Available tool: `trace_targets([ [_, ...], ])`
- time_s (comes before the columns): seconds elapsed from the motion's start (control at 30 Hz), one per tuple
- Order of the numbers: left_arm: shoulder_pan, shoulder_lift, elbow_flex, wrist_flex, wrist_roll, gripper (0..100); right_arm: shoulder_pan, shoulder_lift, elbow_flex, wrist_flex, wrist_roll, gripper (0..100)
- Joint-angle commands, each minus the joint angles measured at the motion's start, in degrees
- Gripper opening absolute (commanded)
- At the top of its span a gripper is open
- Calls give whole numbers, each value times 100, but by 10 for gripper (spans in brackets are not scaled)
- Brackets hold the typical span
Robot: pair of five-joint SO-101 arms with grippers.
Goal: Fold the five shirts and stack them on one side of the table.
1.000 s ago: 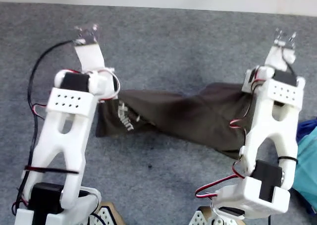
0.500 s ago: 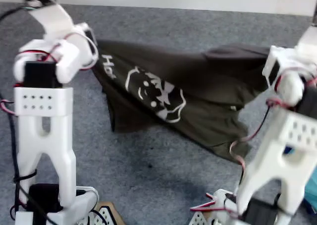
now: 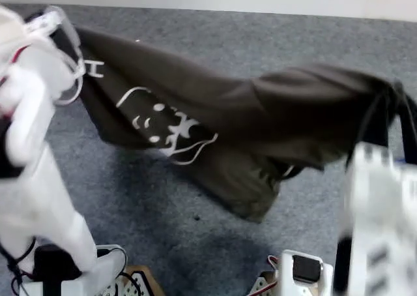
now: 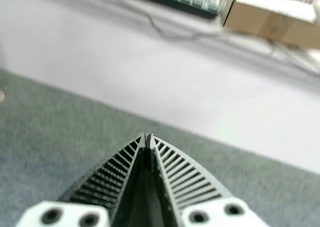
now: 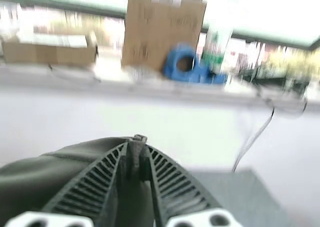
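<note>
Both arms have swung up and apart over the last second, hauling the shirt (image 3: 260, 107) off the table (image 3: 163, 257). It hangs stretched between them, printed side showing, its lower hem sagging above the surface. My left end effector (image 4: 147, 139) has its jaws pressed together, and the high view shows the cloth's corner running to it. The right end effector (image 5: 136, 142) is clamped on a bunched edge. To lay it flat, I'd lower both arms evenly, keeping tension, hem touching first.
</note>
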Motion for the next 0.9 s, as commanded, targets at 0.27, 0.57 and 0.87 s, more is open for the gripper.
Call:
trace_targets([
  [0.27, -75, -136, -1938, 941, -343, 6, -48, 215, -330, 233, 70, 7],
  [0.57, -57, 1015, -365, -299, -545, 6, -48, 2273, -303, -435, 44, 7],
  [0.87, -48, 3609, 1086, -3411, -554, 6, -57, 5314, 154, -3064, 79, 7],
])
